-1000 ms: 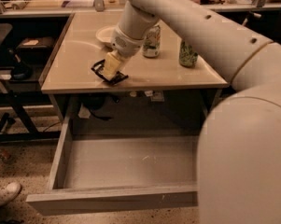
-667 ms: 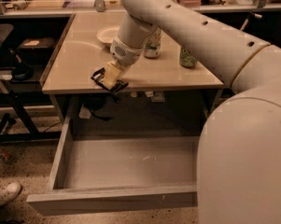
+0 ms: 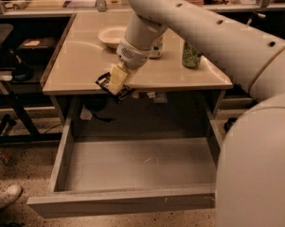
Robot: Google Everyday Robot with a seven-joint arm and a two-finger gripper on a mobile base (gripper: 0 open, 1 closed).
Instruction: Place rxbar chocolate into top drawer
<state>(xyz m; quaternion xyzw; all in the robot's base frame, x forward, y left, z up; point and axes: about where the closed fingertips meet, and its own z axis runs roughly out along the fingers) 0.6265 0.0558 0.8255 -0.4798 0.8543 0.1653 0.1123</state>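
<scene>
My gripper [image 3: 114, 85] hangs at the front edge of the tan tabletop, above the back of the open top drawer [image 3: 132, 200]. It is shut on the rxbar chocolate [image 3: 104, 82], a flat black-wrapped bar that sticks out on both sides of the pale fingers [image 3: 117, 76]. The bar is in the air, clear of the tabletop and well above the drawer's pale grey floor. The drawer is pulled far out toward me and holds nothing.
On the tan table [image 3: 85, 65] stand a white bowl [image 3: 111, 35], a green can [image 3: 191, 55] and a pale can [image 3: 155, 46] partly behind my arm. A dark shelf unit [image 3: 19, 56] is at left. A white shoe [image 3: 4, 197] lies on the floor at lower left.
My gripper has moved toward the table's front edge and slightly down, carrying the rxbar from over the tabletop out past the edge above the drawer.
</scene>
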